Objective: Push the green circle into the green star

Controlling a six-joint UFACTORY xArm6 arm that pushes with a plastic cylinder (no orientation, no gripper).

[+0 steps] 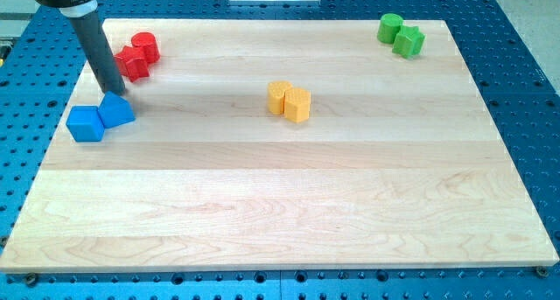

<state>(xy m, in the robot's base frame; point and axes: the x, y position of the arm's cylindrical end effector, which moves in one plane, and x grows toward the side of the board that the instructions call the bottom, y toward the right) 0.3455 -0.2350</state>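
At the view's bottom, the wooden board [280, 230] lay bare and pale, set on a blue table [525, 90] dotted with holes. Farther up on the view's left sat two blue blocks touching each other: a blue cube [86, 124] and, just up and to its right, a second blue block [115, 110] whose shape I could not make out for sure. My tip [116, 91] stood right at the top edge of that second blue block, touching it or nearly so, the dark rod [98, 46] slanting up toward the view's top left. The arm carried no jaws at all, only this rod, so there was nothing to spread or press together.

Near the middle of the board two yellow blocks [289, 101] stood pressed side by side. Behind the rod, two red blocks [138, 57] touched each other, one of them round.

Far off at the view's top right, well apart from my tip, the green circle [389, 27] sat against the green star [409, 42], the star just below and to its right.
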